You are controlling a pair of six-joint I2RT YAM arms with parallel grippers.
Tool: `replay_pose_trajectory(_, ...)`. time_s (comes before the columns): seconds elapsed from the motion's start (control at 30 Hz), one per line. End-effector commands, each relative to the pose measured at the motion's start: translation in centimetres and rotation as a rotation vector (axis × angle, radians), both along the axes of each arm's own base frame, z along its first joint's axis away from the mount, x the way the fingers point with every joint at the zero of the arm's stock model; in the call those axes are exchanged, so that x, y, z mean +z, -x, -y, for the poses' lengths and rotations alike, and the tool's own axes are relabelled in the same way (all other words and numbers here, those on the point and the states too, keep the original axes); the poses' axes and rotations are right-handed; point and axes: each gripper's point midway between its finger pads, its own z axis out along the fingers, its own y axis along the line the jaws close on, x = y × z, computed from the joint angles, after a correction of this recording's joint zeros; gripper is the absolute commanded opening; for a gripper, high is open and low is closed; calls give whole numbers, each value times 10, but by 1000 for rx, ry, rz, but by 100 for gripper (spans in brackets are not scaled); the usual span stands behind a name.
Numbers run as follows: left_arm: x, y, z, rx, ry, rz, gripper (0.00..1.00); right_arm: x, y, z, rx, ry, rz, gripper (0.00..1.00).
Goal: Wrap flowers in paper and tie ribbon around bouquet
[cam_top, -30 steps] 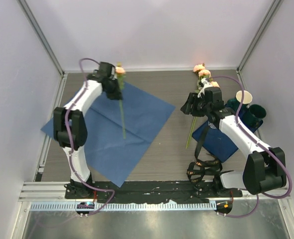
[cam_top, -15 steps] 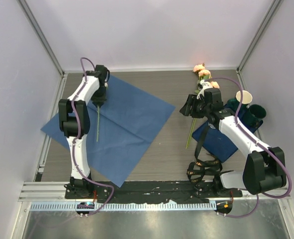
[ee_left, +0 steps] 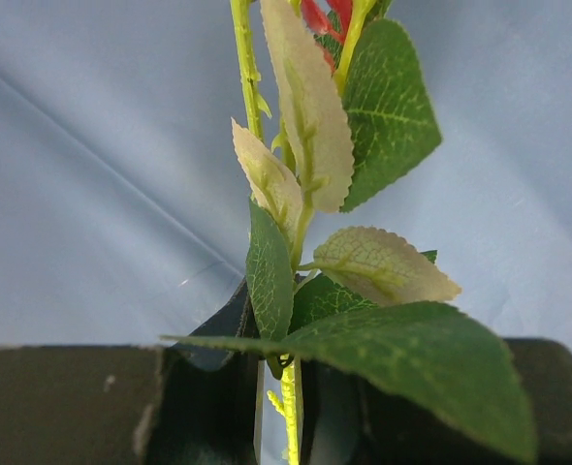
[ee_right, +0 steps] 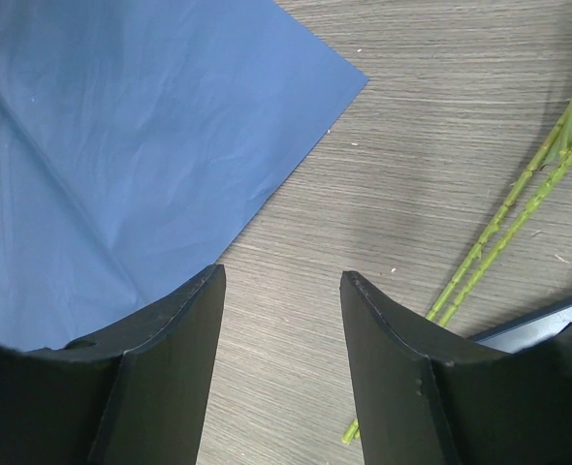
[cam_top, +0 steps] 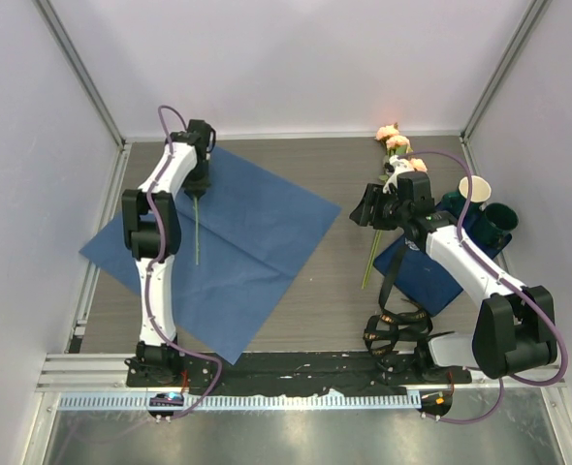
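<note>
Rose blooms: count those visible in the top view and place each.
3, clustered far right: farthest bloom, middle bloom, nearest bloom beside the right arm. The left tool grips another stem over the paper; its bloom is hidden under the arm.

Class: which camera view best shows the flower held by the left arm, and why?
Left wrist: the flower fills the frame, stem pinched in the left tool, leaves clear. Top external shows only a thin green line over the paper. Right wrist misses it, showing other stems on the table.
</note>
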Motion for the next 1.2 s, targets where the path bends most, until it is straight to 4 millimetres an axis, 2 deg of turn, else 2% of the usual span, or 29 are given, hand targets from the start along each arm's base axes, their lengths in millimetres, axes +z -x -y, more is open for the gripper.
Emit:
replay_pose_trajectory(0.0,9,-14,-1,26,2,45,9,14,-6,-3,19,0,68,57)
replay_pose_trajectory(0.17,1,8,-12,82,-45,12,8,14,-5,-3,24,-2,69,57)
replay_pose_trajectory(0.2,2,10,-10,101,-40,23,8,13,-5,-3,24,-2,66,57)
replay_pose_trajectory(0.23,13,8,-10,107,-29,68,8,13,-5,-3,22,-2,68,57)
replay_pose_trajectory(0.27,2,20,-11,111,-45,39,9,13,-5,-4,25,-3,66,57)
replay_pose_trajectory(0.3,4,22,-12,121,-55,53,10,13,-5,-4,26,-3,66,57)
replay_pose_trajectory(0.47,-5,26,-14,117,-78,45,11,12,-4,-5,31,-7,65,57)
replay_pose_trajectory(0.67,-5,29,-18,133,-101,39,13,12,-2,-5,33,-8,65,57)
replay_pose_trajectory(0.93,31,29,-14,193,-157,150,14,13,-2,-7,42,-13,67,57)
replay_pose_trajectory(1.17,14,40,-15,197,-174,107,14,13,-2,-6,41,-14,65,57)
